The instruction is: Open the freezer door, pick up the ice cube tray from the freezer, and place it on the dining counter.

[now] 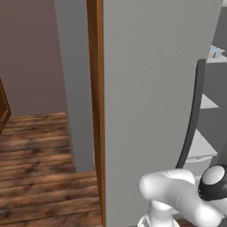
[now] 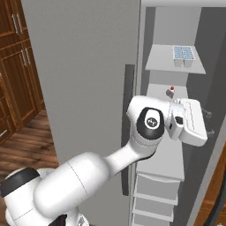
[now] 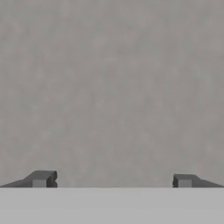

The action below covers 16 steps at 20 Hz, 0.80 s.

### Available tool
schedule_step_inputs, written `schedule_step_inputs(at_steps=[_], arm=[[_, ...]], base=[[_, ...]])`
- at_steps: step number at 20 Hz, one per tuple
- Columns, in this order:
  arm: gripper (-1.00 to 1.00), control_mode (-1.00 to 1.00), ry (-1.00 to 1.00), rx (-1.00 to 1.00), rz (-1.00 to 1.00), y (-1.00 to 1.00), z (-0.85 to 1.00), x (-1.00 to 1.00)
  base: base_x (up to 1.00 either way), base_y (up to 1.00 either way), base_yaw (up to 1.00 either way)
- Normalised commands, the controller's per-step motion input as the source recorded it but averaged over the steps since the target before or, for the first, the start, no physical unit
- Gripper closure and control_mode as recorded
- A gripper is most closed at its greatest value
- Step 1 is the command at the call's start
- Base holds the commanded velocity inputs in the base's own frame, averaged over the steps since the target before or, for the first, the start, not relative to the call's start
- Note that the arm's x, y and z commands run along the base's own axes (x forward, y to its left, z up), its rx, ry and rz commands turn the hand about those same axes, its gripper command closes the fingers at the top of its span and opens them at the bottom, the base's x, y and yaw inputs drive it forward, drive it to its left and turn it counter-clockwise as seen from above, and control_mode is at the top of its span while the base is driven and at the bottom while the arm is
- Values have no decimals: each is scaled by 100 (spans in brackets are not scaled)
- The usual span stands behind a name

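Note:
The freezer door [image 1: 150, 97] [image 2: 84, 75] stands swung open, the closed neighbouring door's dark bar handle [image 2: 128, 110] [image 1: 194, 111] beside the opening. Inside the freezer [image 2: 176, 26], the pale blue-white ice cube tray [image 2: 183, 55] [image 1: 216, 52] lies on an upper white shelf [image 2: 167, 66]. My gripper [image 2: 209, 123] [image 3: 112, 180] is in front of the freezer opening at middle-shelf height, below the tray and to its right. It points at the grey inner face of the open freezer door. Its fingertips [image 3: 41, 178] are spread wide and open with nothing between them. The dining counter is out of view.
A small red-capped item [image 2: 170, 92] stands on the middle shelf beside my hand. White drawers [image 2: 154, 194] stack below. A thin brown wooden side panel [image 1: 95, 111] flanks the closed door, brown cabinets [image 2: 17, 66] stand further left, and wood floor [image 1: 40, 168] lies open there.

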Motion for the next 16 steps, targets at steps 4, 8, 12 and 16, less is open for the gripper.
schedule_step_inputs(at_steps=[4,8,12,16], arm=[[-100,-100,0,0,0,-38,0,0],[-100,-100,0,0,0,-37,0,0],[-100,-100,0,0,2,-40,0,0],[-100,-100,0,0,1,-21,0,0]], base=[[0,0,0],[0,0,0],[0,0,0],[0,0,0]])
